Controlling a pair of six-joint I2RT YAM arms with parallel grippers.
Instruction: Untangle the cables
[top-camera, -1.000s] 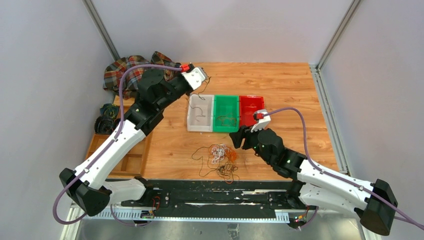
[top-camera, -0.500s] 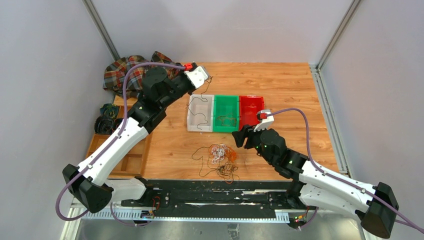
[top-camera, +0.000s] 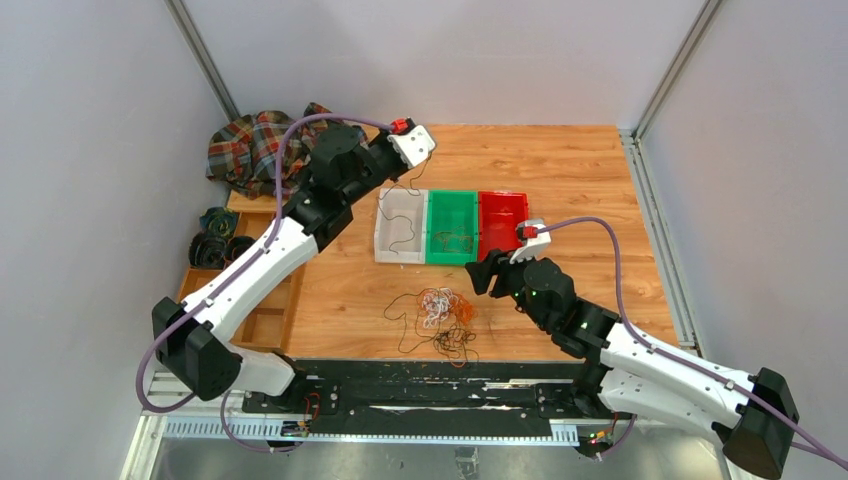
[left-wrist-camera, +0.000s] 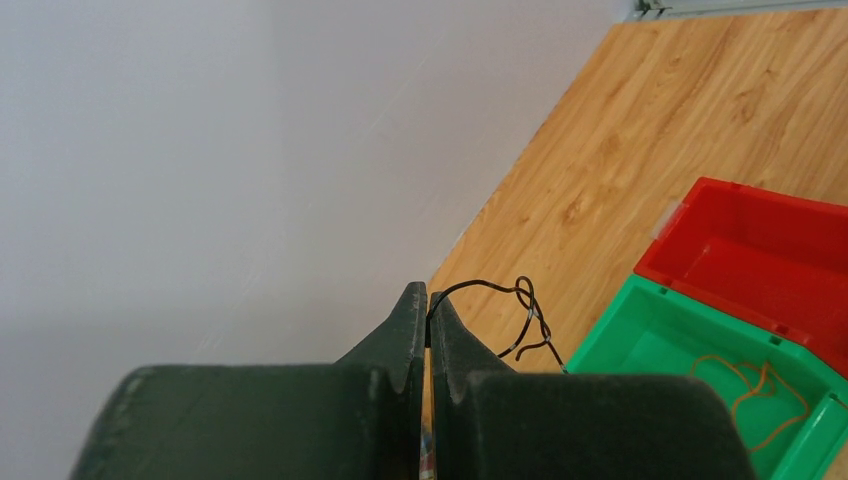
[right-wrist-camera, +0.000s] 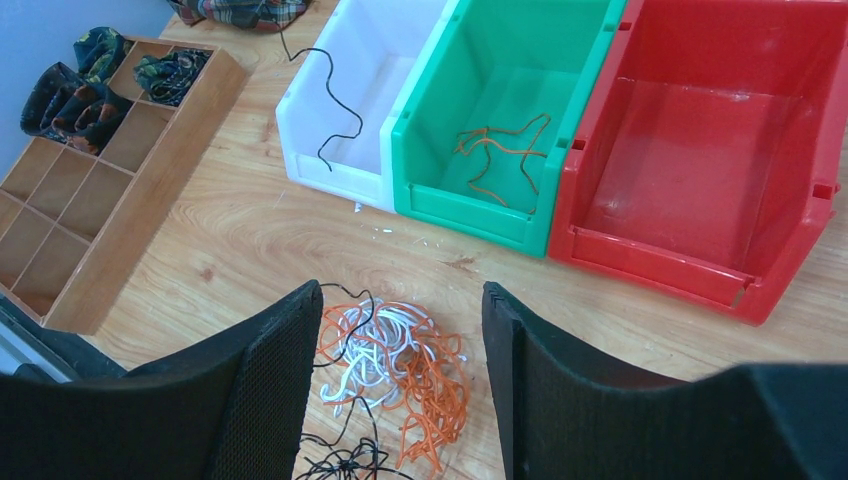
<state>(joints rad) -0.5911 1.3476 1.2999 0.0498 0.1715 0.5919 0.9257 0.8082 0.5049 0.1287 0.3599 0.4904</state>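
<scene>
My left gripper (top-camera: 420, 160) (left-wrist-camera: 427, 308) is raised behind the white bin (top-camera: 385, 240), shut on the end of a thin black cable (left-wrist-camera: 505, 296). That cable (top-camera: 403, 218) (right-wrist-camera: 336, 100) hangs down into the white bin. The tangled bundle of cables (top-camera: 440, 312) (right-wrist-camera: 400, 365), in orange, white and black, lies on the table in front of the bins. Just above and behind it hovers my right gripper (top-camera: 480, 276) (right-wrist-camera: 400, 305), open, with nothing between its fingers. An orange cable (right-wrist-camera: 500, 152) lies in the green bin (right-wrist-camera: 462, 215) (top-camera: 452, 258).
A red bin (top-camera: 502, 200) (right-wrist-camera: 650, 268) stands to the right of the green one. At the left edge is a wooden compartment tray (top-camera: 250, 320) (right-wrist-camera: 150, 190) with dark coiled rolls (top-camera: 210, 240). A plaid cloth (top-camera: 250, 145) lies at the back left.
My left arm has swung to the right and farther back, carrying the black cable along over the white bin. My right gripper has barely shifted.
</scene>
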